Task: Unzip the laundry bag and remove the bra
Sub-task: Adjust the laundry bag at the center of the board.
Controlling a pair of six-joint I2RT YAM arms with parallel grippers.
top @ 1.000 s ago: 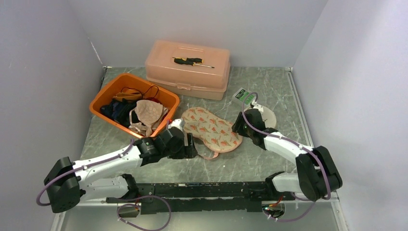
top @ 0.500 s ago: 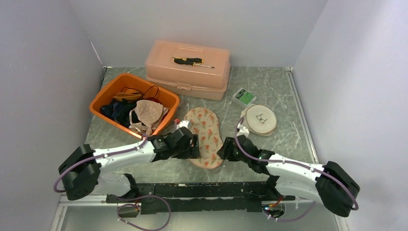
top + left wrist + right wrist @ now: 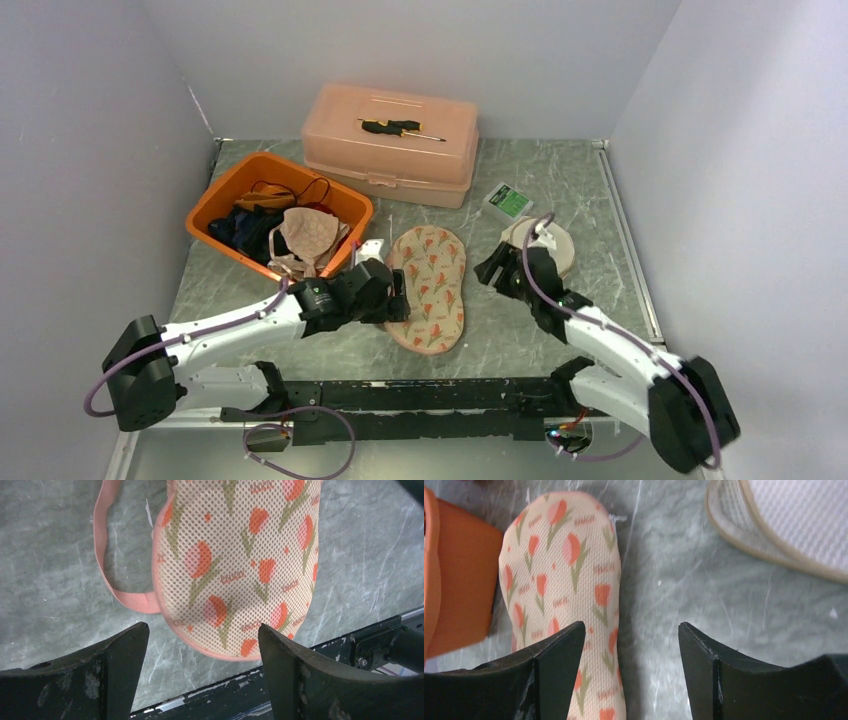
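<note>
Laundry bag point(image 3: 430, 288) has turned lengthwise beside the orange bin point(image 3: 222, 192); right gripper point(image 3: 631, 627) and left gripper point(image 3: 202, 630) both gape empty, so unzipping seems not begun.

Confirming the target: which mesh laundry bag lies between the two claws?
The tulip-printed oval bag, with a pink strap; the round white bag sits farther right.

Laundry bag point(image 3: 432, 290): long oval mesh pouch, cream with an orange tulip print and pink edging. Lies flat on the tabletop point(image 3: 560, 180), mid-table, long axis running near to far. Pink strap loop point(image 3: 107, 575) trails flat off its left side. Zip state unclear; contents not visible.
</note>
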